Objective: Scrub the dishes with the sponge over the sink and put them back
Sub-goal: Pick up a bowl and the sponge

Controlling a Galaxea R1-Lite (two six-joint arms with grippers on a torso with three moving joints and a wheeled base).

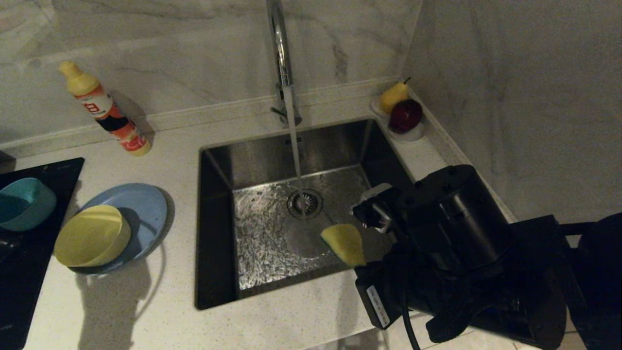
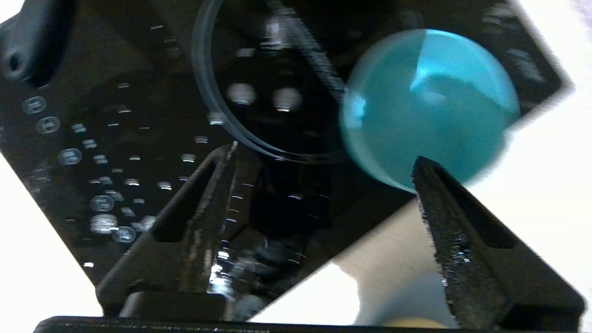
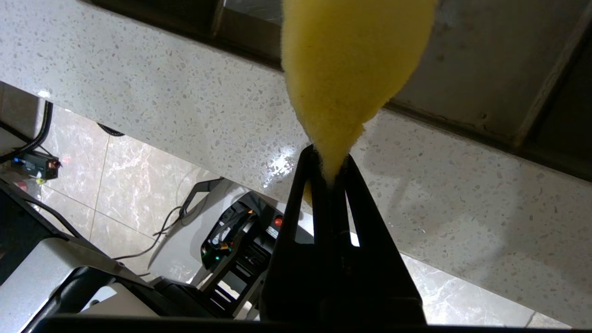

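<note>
Head view: yellow bowl [image 1: 92, 236] apparently sits in blue plate [image 1: 138, 214].

Pale, speckled stone counter [image 1: 160, 311] running round the steel sink [image 1: 272, 228]. At the back left, an upright soap bottle [image 1: 104, 109] with a yellow cap, standing near the wall. At the left edge, a flat black cooktop [image 1: 29, 262] set in the counter, with a teal-blue bowl [image 1: 24, 203] resting on it. Just beside the cooktop, a light-blue plate [image 1: 146, 214] lying on the counter, with a pale yellow bowl [image 1: 92, 236] tilted on top. In the back right corner, a small clear dish [image 1: 413, 133] holding a yellow pear [image 1: 392, 96] and a dark red apple [image 1: 406, 115].
</note>
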